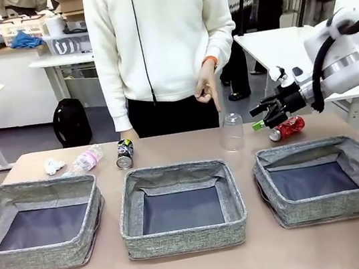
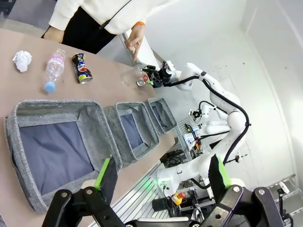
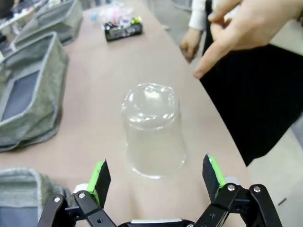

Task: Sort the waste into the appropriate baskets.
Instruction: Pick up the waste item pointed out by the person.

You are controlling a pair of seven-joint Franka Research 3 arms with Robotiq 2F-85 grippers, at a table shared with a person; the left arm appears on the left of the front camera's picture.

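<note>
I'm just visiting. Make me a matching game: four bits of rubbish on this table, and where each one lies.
1 white paper wad
2 blue-capped bottle
3 black can
4 red can

A beside the right gripper
B behind the middle basket's left corner
C farthest left
D between wad and black can

Pairs: 1-C, 2-D, 3-B, 4-A

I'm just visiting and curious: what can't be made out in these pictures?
Red drink can: front view, partly hidden behind the right gripper; brand unreadable.
Black drink can: print too small in front view, blurred in right wrist view.
Left basket: corner cut off by front view's left edge.
</note>
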